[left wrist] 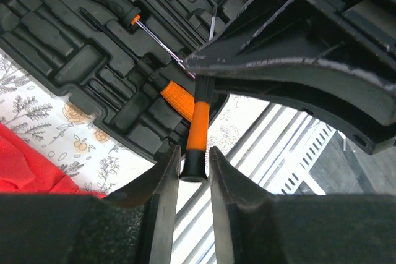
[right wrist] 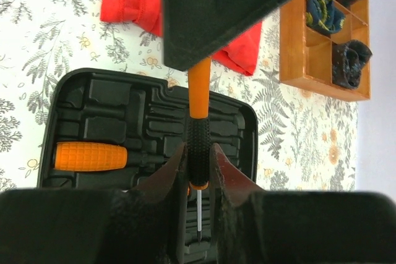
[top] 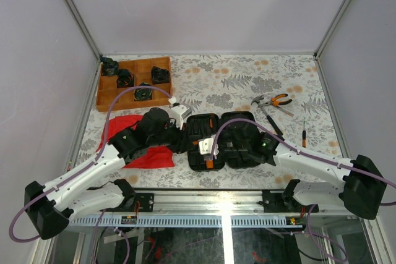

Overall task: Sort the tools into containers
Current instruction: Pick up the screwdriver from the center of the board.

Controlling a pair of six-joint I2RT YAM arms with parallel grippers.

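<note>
Pinching the screwdriver's (right wrist: 199, 91) handle end between the left gripper's (left wrist: 193, 162) fingers, above the tool case (right wrist: 111, 106). Nipping its black collar between the right gripper's (right wrist: 200, 168) fingers too. Seemingly handing over: holding the shaft pointing down, loosening left gently, avoiding tugging.

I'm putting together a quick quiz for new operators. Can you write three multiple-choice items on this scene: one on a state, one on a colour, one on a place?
1. The case is: A open; B shut; C upside down.
2. The cloth is: A blue; B red; C green.
3. The pliers lie: A in the case; B on the cloth; C on the table, right of the case.

Answers: A, because its moulded slots show; B, because it is plainly red; C, because they lie on the table beyond the case's right side.
</note>
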